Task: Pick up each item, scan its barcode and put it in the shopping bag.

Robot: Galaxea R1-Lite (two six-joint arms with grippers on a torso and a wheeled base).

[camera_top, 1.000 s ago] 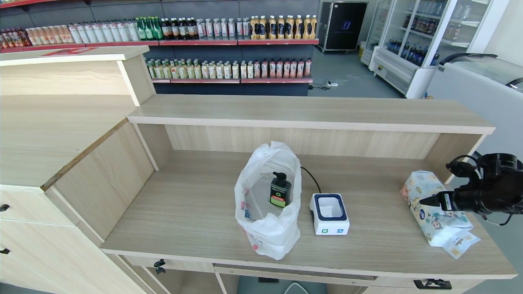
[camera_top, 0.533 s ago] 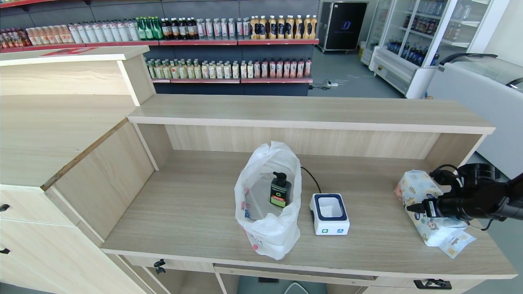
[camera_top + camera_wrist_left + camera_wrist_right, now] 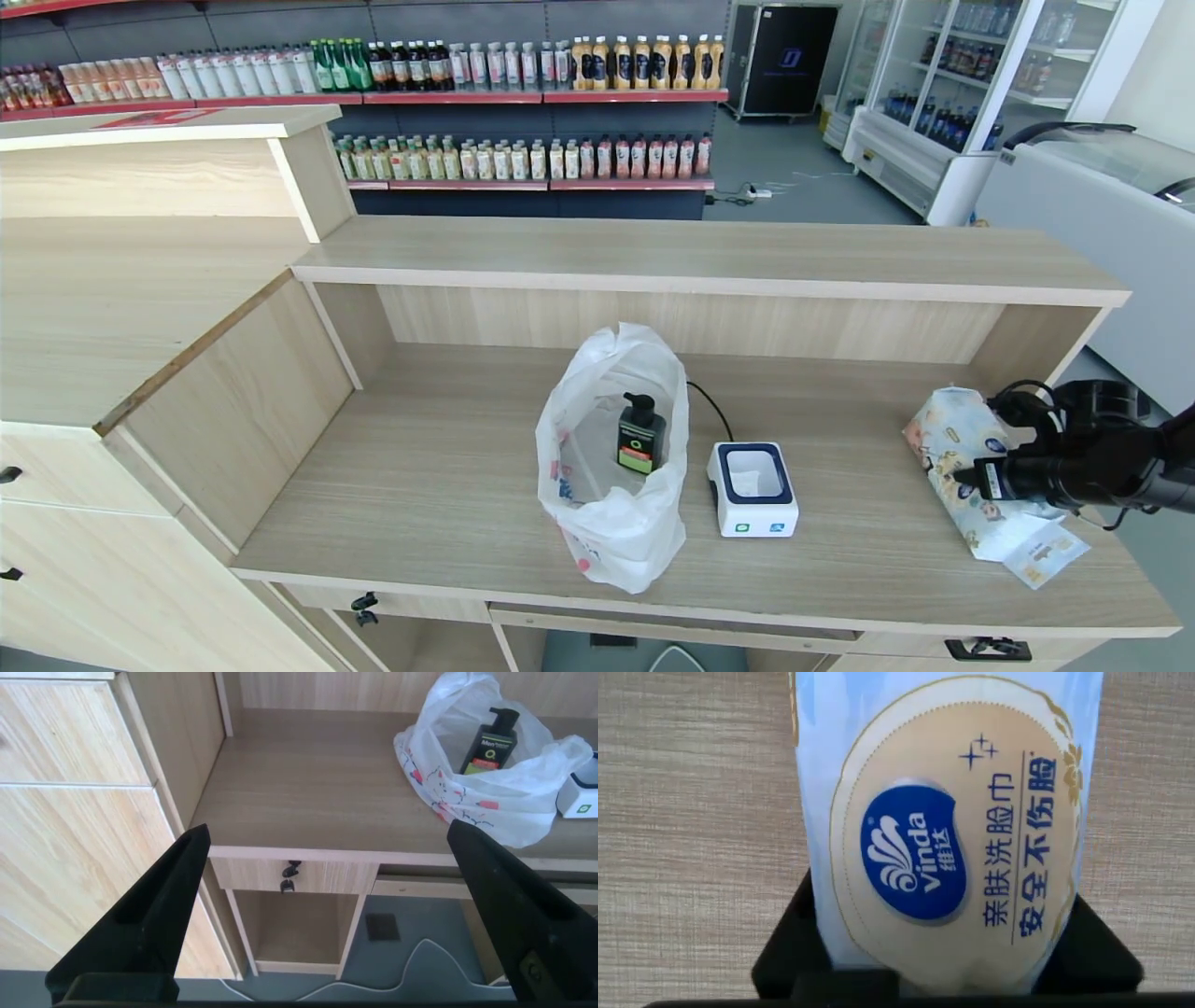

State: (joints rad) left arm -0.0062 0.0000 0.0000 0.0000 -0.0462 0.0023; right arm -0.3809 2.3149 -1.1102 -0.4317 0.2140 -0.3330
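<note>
The right claw (image 3: 971, 478) is clenched on the pale blue, cartoon-printed soft pack of facial tissues (image 3: 957, 443), which leans tilted at the right end of the light wooden counter (image 3: 420, 485). Well to its left sits the white box-shaped scanner (image 3: 752, 490). Just beyond that is the white plastic shopping bag (image 3: 607, 537), holding a black pump bottle (image 3: 640, 439). The left claw (image 3: 327, 831) hangs released off the counter's front-left.

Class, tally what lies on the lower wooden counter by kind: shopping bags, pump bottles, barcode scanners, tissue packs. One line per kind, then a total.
shopping bag: 1
pump bottle: 1, standing inside the bag
barcode scanner: 1
tissue pack: 1
Total: 4
</note>
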